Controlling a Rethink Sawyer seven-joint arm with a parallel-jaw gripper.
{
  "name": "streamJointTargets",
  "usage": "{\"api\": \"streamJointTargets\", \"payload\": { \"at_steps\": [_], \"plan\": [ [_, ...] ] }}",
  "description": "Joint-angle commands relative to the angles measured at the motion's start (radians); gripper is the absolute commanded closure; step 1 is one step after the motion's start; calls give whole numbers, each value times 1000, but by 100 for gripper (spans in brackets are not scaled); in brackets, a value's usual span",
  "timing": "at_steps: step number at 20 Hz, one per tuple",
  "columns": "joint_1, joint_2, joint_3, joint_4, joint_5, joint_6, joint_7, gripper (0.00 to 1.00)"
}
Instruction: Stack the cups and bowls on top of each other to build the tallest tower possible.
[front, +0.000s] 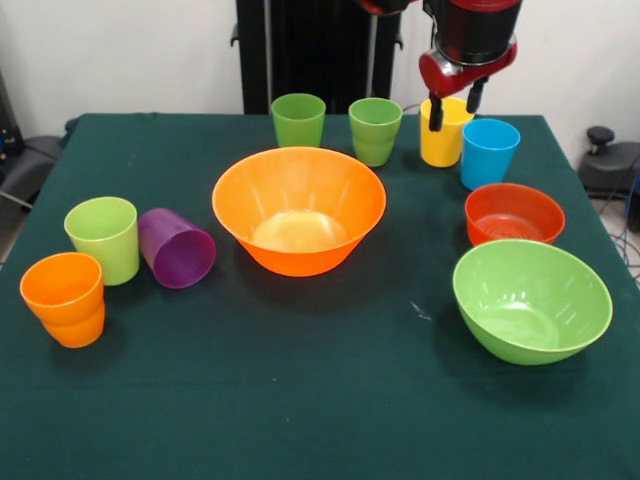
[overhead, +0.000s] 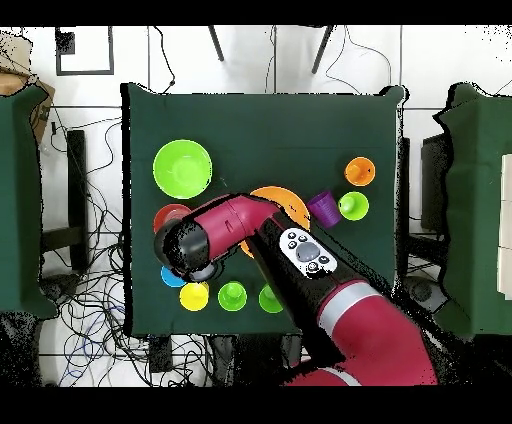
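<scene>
My gripper (front: 456, 108) hangs open in front of the yellow cup (front: 445, 135) at the back right; one finger (front: 436, 112) is in front of the cup's mouth and the other is in front of its right rim. The blue cup (front: 489, 152) stands right beside it. Two green cups (front: 298, 120) (front: 375, 130) stand at the back. The large orange bowl (front: 299, 208) sits mid-table. The small red-orange bowl (front: 514, 213) and the lime-green bowl (front: 531, 298) are on the right. On the left, the purple cup (front: 176, 247) lies on its side beside a lime cup (front: 103, 238) and an orange cup (front: 64, 298).
In the overhead view my arm (overhead: 250, 225) covers part of the orange bowl (overhead: 290, 198) and the red-orange bowl (overhead: 164, 213), and hides the gripper. The dark green table (front: 300, 400) has open cloth along its front. A chair base (front: 612, 150) stands off the right edge.
</scene>
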Motion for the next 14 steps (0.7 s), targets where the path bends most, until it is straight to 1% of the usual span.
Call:
{"api": "streamJointTargets", "payload": {
  "at_steps": [1, 8, 14],
  "plan": [
    [24, 13, -44, 41, -80, -73, -11, 0],
    [56, 50, -76, 23, -116, -115, 24, 0],
    [70, 74, -96, 5, -127, -134, 30, 0]
  ]
}}
